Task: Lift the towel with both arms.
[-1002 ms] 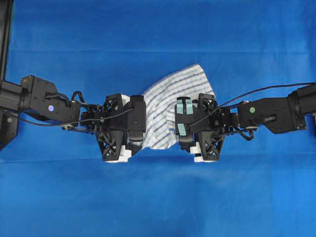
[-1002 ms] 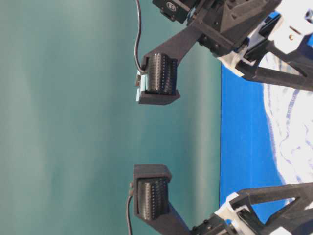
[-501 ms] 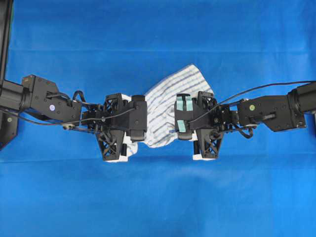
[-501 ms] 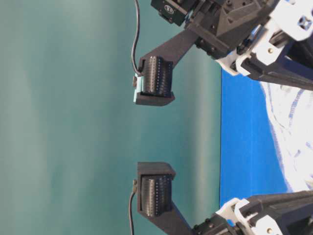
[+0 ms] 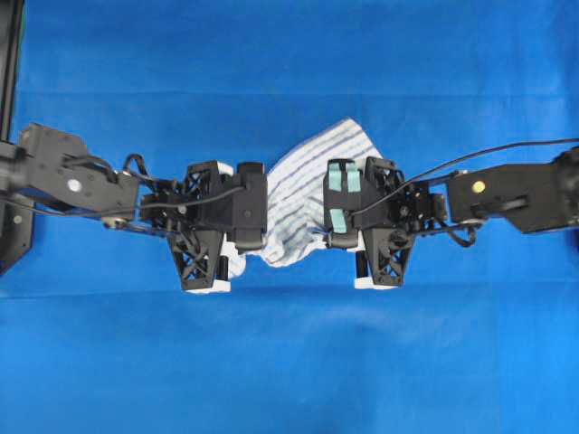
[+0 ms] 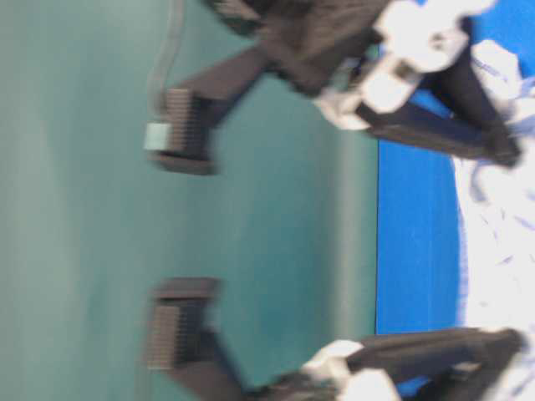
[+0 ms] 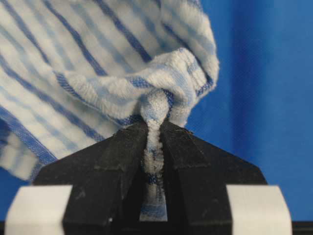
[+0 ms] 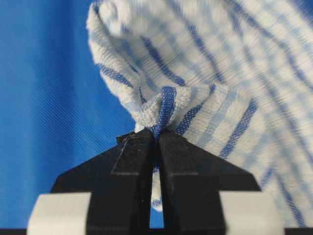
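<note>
Striped towel (image 5: 294, 194) pinched at two opposite edges, above the middle of the blue cloth (image 5: 289, 362).

The left gripper (image 7: 154, 128) is seen clamped on a bunched fold at the towel's left edge, the fabric squeezed into a thin ridge between the black fingers (image 7: 122, 161). The right gripper (image 8: 156, 134) is closed the same way on a gathered corner at the right edge, its fingers (image 8: 183, 161) pressed together around the weave. In the overhead view the towel is stretched between the two gripper heads, its upper corner spread free toward the far side. Bare blue cloth is seen on every side of the towel and arms, wide above and below. The table-level view is blurred.
</note>
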Available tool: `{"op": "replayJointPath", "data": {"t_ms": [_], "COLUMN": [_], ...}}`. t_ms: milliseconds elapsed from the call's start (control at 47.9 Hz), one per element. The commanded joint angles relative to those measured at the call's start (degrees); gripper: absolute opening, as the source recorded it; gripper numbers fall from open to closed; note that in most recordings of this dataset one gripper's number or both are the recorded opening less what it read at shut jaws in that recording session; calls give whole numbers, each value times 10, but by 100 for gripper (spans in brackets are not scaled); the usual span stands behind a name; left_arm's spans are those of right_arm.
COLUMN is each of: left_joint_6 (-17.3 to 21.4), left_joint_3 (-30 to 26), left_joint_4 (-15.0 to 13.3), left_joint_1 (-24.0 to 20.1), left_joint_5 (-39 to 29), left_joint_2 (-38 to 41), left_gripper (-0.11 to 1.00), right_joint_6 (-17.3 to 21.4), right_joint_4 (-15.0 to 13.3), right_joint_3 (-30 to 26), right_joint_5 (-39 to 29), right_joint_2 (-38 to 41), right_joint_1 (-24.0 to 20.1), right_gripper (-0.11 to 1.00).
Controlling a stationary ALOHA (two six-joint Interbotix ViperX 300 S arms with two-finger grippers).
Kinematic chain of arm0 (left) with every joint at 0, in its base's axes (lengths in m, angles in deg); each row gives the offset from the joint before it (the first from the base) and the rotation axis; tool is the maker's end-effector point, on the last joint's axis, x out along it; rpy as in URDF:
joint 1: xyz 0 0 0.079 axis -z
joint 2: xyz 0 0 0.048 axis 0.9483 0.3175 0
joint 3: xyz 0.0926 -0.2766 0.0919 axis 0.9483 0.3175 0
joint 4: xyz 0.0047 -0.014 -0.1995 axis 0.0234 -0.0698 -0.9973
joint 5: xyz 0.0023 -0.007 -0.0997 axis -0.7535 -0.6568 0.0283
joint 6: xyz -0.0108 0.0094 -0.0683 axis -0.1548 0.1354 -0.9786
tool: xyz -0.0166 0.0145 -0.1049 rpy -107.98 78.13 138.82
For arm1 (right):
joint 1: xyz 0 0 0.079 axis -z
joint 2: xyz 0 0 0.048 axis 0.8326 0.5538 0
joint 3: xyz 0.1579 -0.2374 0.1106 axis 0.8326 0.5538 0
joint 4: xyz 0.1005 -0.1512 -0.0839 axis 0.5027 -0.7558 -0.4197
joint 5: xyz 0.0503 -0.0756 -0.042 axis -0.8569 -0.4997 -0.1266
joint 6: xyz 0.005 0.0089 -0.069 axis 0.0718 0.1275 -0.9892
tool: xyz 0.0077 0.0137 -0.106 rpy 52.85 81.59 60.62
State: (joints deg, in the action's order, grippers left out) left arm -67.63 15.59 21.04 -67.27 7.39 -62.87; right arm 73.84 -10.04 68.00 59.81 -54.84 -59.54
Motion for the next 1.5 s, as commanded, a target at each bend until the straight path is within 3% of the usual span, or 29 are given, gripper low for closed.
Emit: {"op": "replayJointPath", "data": {"t_ms": [0, 459, 856, 1483], "left_joint_6": [-1, -2, 1, 11], "left_joint_3": [-27, -93, -214, -223], "left_joint_4": [0, 0, 2, 6], "left_joint_1": [-7, -45, -48, -57], "left_joint_5": [-33, -175, -285, -282], "left_joint_2": [-49, -235, -299, -301], "left_gripper": [5, 5, 5, 7], "right_joint_6": [1, -3, -2, -10], "right_joint_4": [1, -10, -13, -14], "right_joint_3": [-29, -166, -321, -337], "right_joint_5": [-36, -243, -356, -368], "right_joint_2": [-56, -192, -241, -229], "right_joint_1": [2, 36, 38, 38], "right_gripper": [3, 3, 3, 3]}}
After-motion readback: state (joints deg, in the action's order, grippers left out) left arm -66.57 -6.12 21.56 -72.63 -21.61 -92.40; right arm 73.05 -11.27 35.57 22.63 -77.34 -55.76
